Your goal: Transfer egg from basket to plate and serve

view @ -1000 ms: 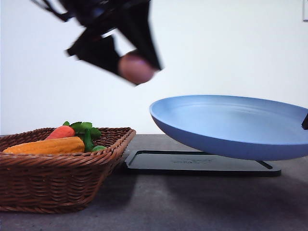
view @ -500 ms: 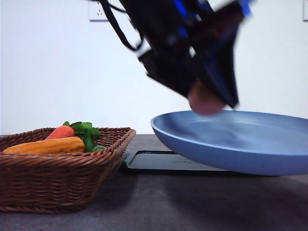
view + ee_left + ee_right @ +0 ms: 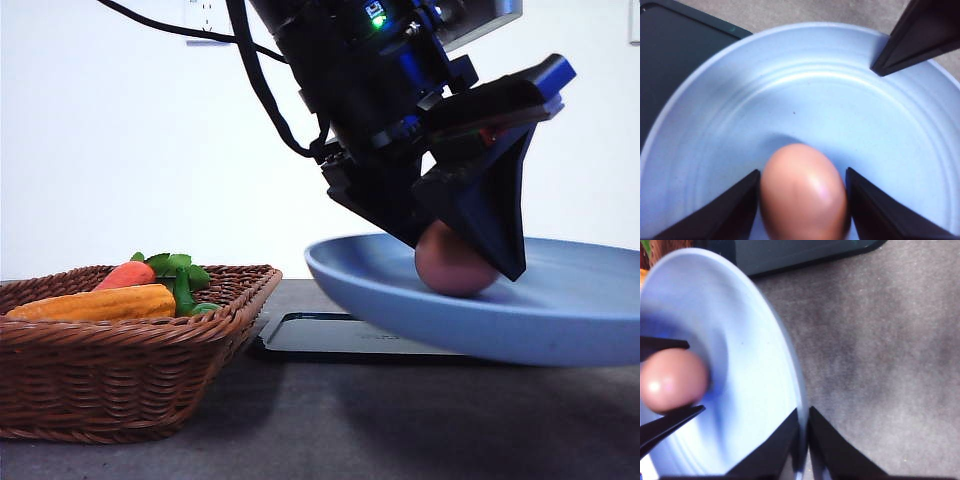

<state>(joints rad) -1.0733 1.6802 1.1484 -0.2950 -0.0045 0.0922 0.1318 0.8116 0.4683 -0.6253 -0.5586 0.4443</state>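
Front view, nearest first: basket (image 3: 130, 350) sits at the left on the grey table (image 3: 400, 420), holding a corn cob (image 3: 95, 303), a carrot (image 3: 128, 274) and some green leaves (image 3: 178, 268); no egg is visible in it. Behind it, a black tray (image 3: 330, 335) lies flat on the table. Plate (image 3: 540, 320) is held above the tray, slightly tilted, not resting on anything. Right gripper (image 3: 804, 427) is pinched together on the plate's rim, fingers on either side of the edge. Left gripper (image 3: 470, 255) reaches down into the plate with the egg (image 3: 452, 262) clamped between its fingers (image 3: 730, 210); wrist view shows both pads against the egg's sides. Egg appears to touch or nearly touch the plate floor; contact cannot be confirmed.

Progress, judged: transfer from basket is essentially complete. Remaining: release egg, clear the left arm, then set the plate down to serve, probably on the tray.
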